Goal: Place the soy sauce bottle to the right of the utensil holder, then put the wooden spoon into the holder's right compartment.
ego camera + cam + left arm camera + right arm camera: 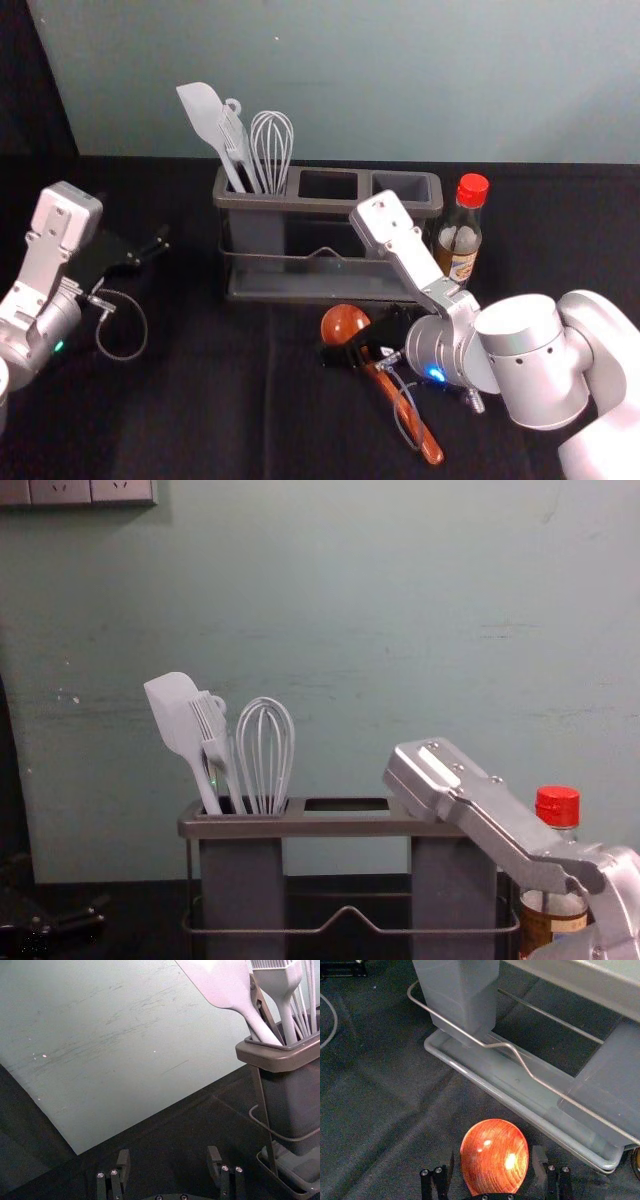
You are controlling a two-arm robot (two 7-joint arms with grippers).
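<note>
The right gripper (355,340) is low over the table (200,400), in front of the holder, with its fingers parted on either side of the wooden spoon (345,323); in the right wrist view a narrow gap shows between each finger and the bowl, so it is not clenched on it. The spoon lies on the black cloth, bowl toward the utensil holder's front edge, handle slanting toward the table's near edge and somewhat to the right. A thin cable (400,410) loops from the right gripper across the handle. Beyond the bowl stands the utensil holder (320,285), toward the table's back edge, its long side facing the robot and a bent wire rail (290,257) running along its front. Its left compartment holds a spatula (203,112), a brush (236,140) and a whisk (272,150), heads up; the middle and right compartments open beside it. The soy sauce bottle (463,235), red-capped, stands upright just beside the holder's right end; whether they touch, I cannot tell. The left gripper (152,250) is parked above the table's left part, well apart from the spoon, to the left of the holder, its fingers spread with nothing between them. Behind the table's back edge rises a pale green-grey wall (400,80).
</note>
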